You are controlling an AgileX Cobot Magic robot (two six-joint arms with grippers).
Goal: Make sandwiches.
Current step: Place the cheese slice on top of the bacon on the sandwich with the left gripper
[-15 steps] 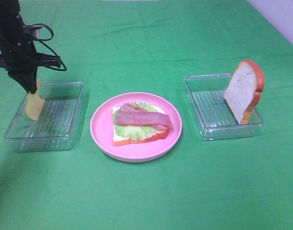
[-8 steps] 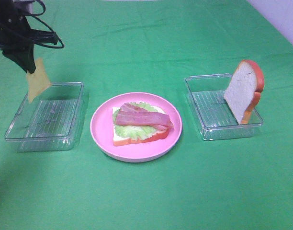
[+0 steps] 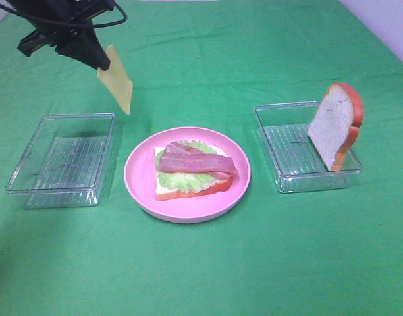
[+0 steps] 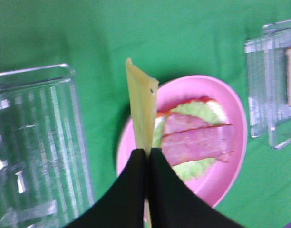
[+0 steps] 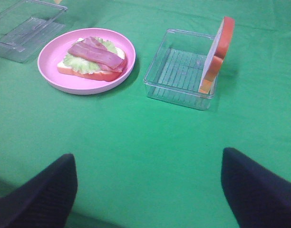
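Bare green cloth (image 3: pixel 208 276) spans the lower frame; mid-frame, left tray (image 3: pixel 30 191), pink plate (image 3: pixel 132 172) and right tray (image 3: pixel 280 179) leave narrow lanes between; the bread slice (image 3: pixel 333 128) (upright in the right tray) stands tallest; a cheese slice (image 3: pixel 116 85) hangs upper left.

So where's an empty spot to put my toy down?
The green cloth is bare all along the front, before the pink plate and trays, and behind the plate. The left tray is empty. Crowded: the plate carries the sandwich, the right tray a leaning bread slice.
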